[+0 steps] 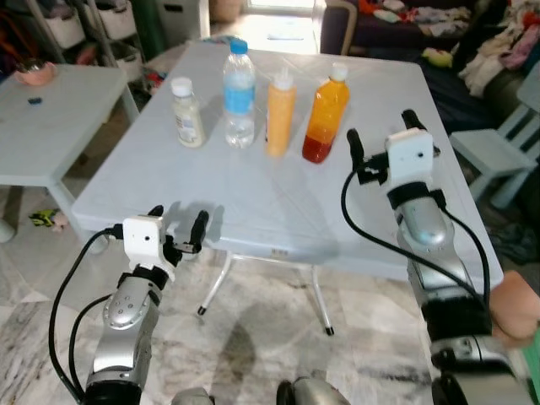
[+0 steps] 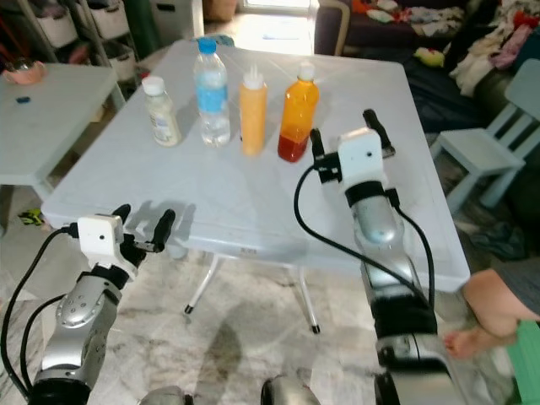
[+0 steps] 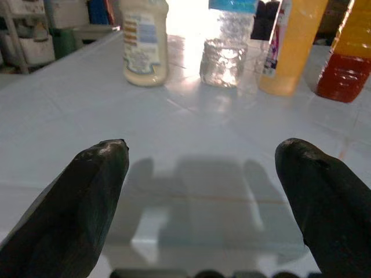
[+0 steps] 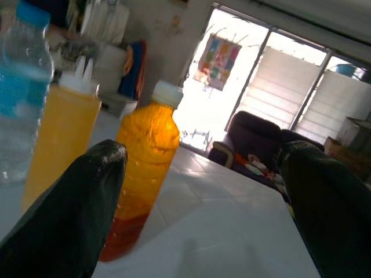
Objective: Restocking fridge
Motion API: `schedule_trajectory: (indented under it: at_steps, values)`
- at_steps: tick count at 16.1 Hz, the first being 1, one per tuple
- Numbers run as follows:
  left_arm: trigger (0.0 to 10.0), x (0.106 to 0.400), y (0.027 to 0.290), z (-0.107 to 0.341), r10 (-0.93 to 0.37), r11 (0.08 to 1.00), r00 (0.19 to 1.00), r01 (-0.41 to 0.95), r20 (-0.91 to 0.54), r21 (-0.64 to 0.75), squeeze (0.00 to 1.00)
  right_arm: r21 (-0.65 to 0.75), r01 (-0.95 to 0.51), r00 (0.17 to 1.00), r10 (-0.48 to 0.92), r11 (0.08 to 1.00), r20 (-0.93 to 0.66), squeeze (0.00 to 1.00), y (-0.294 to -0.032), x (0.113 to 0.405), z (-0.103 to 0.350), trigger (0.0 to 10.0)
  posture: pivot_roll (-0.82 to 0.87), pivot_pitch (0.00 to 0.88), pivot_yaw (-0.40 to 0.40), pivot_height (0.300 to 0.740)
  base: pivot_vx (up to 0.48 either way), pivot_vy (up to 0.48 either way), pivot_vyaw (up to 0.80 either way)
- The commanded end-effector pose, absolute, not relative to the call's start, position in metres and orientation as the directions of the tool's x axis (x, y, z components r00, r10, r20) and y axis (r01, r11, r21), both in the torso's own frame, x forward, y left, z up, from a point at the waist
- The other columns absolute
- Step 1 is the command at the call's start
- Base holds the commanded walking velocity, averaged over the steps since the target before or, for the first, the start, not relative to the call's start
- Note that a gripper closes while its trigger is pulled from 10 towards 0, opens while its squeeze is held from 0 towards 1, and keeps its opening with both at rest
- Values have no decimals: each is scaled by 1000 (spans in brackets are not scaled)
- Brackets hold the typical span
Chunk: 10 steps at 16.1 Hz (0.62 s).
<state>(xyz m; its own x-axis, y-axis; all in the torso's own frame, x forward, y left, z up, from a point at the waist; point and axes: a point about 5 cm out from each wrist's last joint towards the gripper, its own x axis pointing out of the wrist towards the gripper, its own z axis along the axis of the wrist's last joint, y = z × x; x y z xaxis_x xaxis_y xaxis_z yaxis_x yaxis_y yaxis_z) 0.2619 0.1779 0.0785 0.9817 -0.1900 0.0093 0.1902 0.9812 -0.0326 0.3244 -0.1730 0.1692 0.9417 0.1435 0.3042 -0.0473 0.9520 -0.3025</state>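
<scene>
Reaching with right gripper (image 1: 380, 143) spread empty beside juice bottle (image 1: 326, 115) | left gripper (image 1: 177, 228) open too | sloppy approach might topple it into squeeze bottle (image 1: 280, 114)

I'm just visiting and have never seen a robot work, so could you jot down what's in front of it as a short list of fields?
Surface: white table
Items in a row, robot's left to right: small cream bottle, water bottle, yellow squeeze bottle, orange juice bottle
Left gripper: open, at the table's near edge, holding nothing
Right gripper: open, raised over the table just right of the orange juice bottle, holding nothing
Nearby: second white table, pale blue chair
</scene>
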Motion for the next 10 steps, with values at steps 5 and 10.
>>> schedule_trajectory:
  at_steps: [5,10]
  values:
    - [10000,251,203,83,-90,994,996,90,4,-69,0,-52,44,981,-33,998,192,0,-175,269,129,10000,34,7,-9,740,188,0,0]
    - [10000,248,187,76,-104,990,995,104,-2,-99,0,44,122,989,-125,992,81,0,-188,253,106,10000,10,0,-8,740,0,0,0]
